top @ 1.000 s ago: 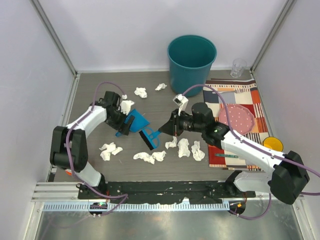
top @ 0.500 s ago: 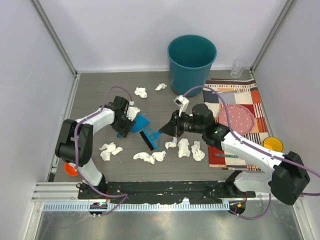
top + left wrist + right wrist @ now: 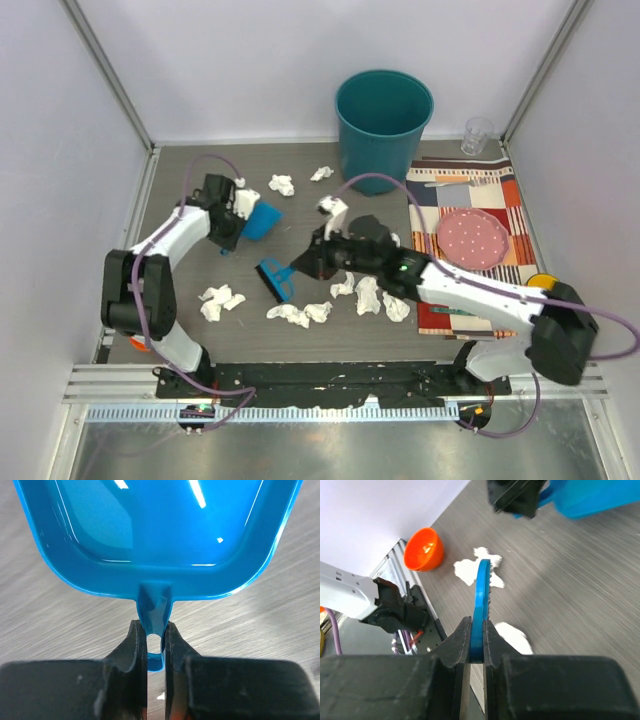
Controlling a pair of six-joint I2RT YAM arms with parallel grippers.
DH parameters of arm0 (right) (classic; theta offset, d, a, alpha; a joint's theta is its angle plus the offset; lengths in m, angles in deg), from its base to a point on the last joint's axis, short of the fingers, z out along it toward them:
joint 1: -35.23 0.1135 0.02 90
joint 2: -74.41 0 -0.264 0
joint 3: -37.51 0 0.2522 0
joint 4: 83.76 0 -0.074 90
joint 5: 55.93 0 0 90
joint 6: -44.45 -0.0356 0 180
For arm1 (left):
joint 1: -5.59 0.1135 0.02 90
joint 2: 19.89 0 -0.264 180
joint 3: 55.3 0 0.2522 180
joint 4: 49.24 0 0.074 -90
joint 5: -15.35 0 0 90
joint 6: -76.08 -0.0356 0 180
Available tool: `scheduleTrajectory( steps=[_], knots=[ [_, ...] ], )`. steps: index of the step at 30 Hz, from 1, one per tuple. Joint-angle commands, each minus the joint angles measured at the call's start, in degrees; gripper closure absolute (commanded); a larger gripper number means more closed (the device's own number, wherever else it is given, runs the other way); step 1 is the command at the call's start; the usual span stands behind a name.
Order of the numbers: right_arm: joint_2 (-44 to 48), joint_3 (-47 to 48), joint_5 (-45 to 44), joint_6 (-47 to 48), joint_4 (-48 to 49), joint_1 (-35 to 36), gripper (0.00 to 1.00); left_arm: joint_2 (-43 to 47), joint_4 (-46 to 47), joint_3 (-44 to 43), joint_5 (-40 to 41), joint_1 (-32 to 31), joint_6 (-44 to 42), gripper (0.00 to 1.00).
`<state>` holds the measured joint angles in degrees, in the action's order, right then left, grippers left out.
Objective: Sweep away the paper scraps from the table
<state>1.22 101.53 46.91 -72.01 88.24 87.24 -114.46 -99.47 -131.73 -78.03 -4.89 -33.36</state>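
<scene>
Dustpan (image 3: 262, 220) has shifted far-left, left gripper (image 3: 156, 630) now clenched on its handle; right gripper (image 3: 477, 630) grips brush (image 3: 274, 280). Scraps (image 3: 368, 295) all on table (image 3: 300, 200); sweeping not started.

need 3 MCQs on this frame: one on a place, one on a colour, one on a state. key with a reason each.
1. The teal bin stands:
A. at the far edge of the table
B. at its near edge
C. in its left corner

2. The dustpan is:
A. orange
B. blue
C. white

3. The left end effector is:
A. open above the dustpan
B. shut on the dustpan's handle
C. open, resting on the table

Key:
1 A, the top view shows it at the back of the table.
2 B, its blue tray fills the left wrist view.
3 B, the fingers pinch the handle between them in the left wrist view.
</scene>
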Motion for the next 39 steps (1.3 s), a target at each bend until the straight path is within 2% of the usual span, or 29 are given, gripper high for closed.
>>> scheduleTrajectory(
  steps=[1, 2, 5, 9, 13, 19, 25, 33, 36, 39],
  knots=[
    [-11.25, 12.18, -3.88, -1.4, 6.29, 8.35, 0.99, 8.85, -2.03, -5.17, 1.79, 4.85, -1.38, 1.0],
    [-16.76, 14.58, -3.96, -1.58, 5.67, 9.5, 0.99, 9.83, -2.11, -5.18, 2.49, 5.64, -2.52, 1.0],
    [-25.65, 21.62, -3.44, -5.08, 5.84, 11.44, 0.99, 12.47, -2.9, -5.44, 4.5, 9.33, -4.63, 1.0],
    [-34.27, 28.39, -2.13, -10.18, 7.5, 12.15, 0.99, 14.4, -4.31, -6.58, 4.08, 16.18, -5.87, 1.0],
    [-41.14, 35.58, 0.69, -13.01, 8.13, 12.77, 0.99, 15.64, -5.28, -6.41, 3.55, 18.39, -6.57, 1.0],
    [-47.48, 39.47, -4.47, -11.6, 2.86, 12.5, 0.99, 16.17, -5.46, -5.35, 2.23, 18.57, -7.19, 1.0],
    [-43.37, 33.17, -8.79, -10.37, 0.83, 9.79, 0.99, 16.43, -5.54, -4.56, 0.92, 18.48, -8.16, 1.0],
    [-28.35, 17.96, -14.41, -8.44, -1.1, 4.42, 0.99, 17.48, -8.79, -2.81, -7.34, 18.48, -12.54, 1.0],
    [-24.04, 14.34, -11.37, -7.38, 0.21, 2.84, 0.99, 17.66, -10.9, -1.75, -9.19, 18.04, -14.82, 1.0],
    [-21.31, 16.7, -8.81, -4.4, -0.74, 2.31, 0.99, 16.87, -14.5, -1.05, -8.93, 16.29, -18.33, 1.0]
  ],
)
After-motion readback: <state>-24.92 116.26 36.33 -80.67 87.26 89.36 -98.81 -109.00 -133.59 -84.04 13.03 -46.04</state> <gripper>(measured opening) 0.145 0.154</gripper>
